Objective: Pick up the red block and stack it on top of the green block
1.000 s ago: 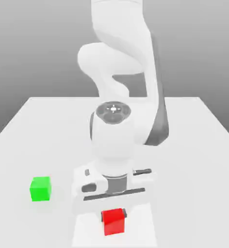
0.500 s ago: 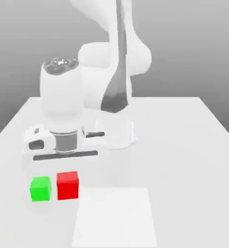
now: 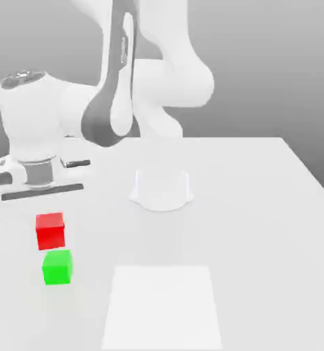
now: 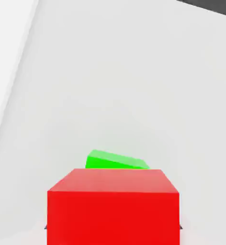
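Note:
The red block hangs in the air under my hand, off the table, with my gripper shut on it. The green block rests on the white table near the exterior view's left edge. In that view the red block is just above the green one, set slightly to the left, with a thin gap between them. In the hand view the red block is close in front, and it hides most of the green block beyond it.
The arm's round white base stands at the middle of the table. A flat, brighter white square lies near the front edge. The table's left edge runs well away from both blocks.
My hand has swung to the exterior view's left and risen, carrying the red block from the front middle, past the green block's right side, to just above it. The green block has stayed put.

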`<action>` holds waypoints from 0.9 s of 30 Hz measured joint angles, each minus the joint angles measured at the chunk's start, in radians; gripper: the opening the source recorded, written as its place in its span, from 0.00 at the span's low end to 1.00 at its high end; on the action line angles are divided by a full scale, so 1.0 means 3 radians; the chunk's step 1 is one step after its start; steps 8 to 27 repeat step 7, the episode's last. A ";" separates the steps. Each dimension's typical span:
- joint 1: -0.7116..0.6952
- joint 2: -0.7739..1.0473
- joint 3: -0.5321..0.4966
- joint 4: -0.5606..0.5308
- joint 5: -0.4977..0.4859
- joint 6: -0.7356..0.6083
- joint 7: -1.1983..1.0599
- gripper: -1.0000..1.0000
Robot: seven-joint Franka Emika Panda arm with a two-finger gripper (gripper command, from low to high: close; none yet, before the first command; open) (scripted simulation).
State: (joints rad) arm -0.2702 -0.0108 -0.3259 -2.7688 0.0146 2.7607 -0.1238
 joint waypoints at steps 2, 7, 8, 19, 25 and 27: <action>-0.0001 0.0144 0.0030 0.0004 0.0133 0.0131 -0.0096 0.00; -0.0063 0.0423 0.0137 0.0004 0.0390 0.0384 -0.0278 1.00; -0.0063 0.0423 0.0137 0.0004 0.0390 0.0384 -0.0278 1.00; -0.0063 0.0423 0.0137 0.0004 0.0390 0.0384 -0.0278 1.00; -0.0063 0.0423 0.0137 0.0004 0.0390 0.0384 -0.0278 1.00; -0.0063 0.0423 0.0137 0.0004 0.0390 0.0384 -0.0278 1.00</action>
